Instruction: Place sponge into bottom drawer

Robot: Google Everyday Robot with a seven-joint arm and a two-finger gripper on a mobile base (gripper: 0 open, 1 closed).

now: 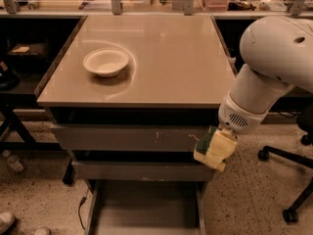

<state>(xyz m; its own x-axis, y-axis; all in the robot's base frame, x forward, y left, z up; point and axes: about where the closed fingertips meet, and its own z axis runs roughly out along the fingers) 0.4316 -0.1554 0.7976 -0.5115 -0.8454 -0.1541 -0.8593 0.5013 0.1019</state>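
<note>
Beside the scratched grey drawer (132, 137), gripper (213, 151) pinches green-topped foam sponge (205, 142).

Sponge (204, 142) half-hidden in claw (215, 151) by middle drawer (142, 171)

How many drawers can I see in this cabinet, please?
3, stacked: top drawer, scratched; middle drawer under it; bottom drawer, pulled open. The pincer holds the sponge at their right edge.

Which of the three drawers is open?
The bottom drawer, slid out; top drawer and middle drawer are shut. The claw holds the sponge just above it.
</note>
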